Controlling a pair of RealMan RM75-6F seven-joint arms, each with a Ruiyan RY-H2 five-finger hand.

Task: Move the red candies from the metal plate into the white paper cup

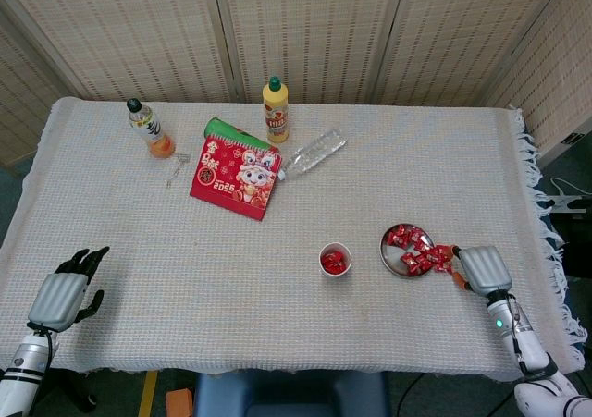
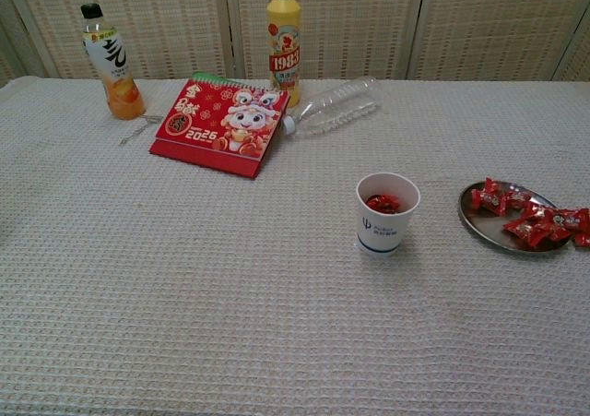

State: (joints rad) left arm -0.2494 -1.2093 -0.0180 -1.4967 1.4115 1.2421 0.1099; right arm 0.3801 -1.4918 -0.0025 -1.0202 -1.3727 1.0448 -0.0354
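The metal plate [image 1: 393, 260] [image 2: 487, 228] lies right of centre with several red candies [image 1: 413, 247] [image 2: 535, 220] on it, some spilling over its right rim. To its left stands the white paper cup [image 1: 335, 259] [image 2: 387, 215] with red candy inside. My right hand [image 1: 483, 269] rests just right of the plate near the table's front edge, back up, its orange fingertips [image 1: 457, 251] pointing at the plate and holding nothing that I can see. My left hand [image 1: 65, 288] hangs at the front left corner, fingers spread and empty. Neither hand shows in the chest view.
At the back stand an orange drink bottle [image 1: 148, 128] [image 2: 111, 61] and a yellow bottle [image 1: 275, 109] [image 2: 286, 38]. A red calendar [image 1: 233, 170] [image 2: 221, 125] and a lying clear bottle [image 1: 314, 151] [image 2: 334, 107] are beside them. The fringed table edge [image 1: 541, 204] is at the right.
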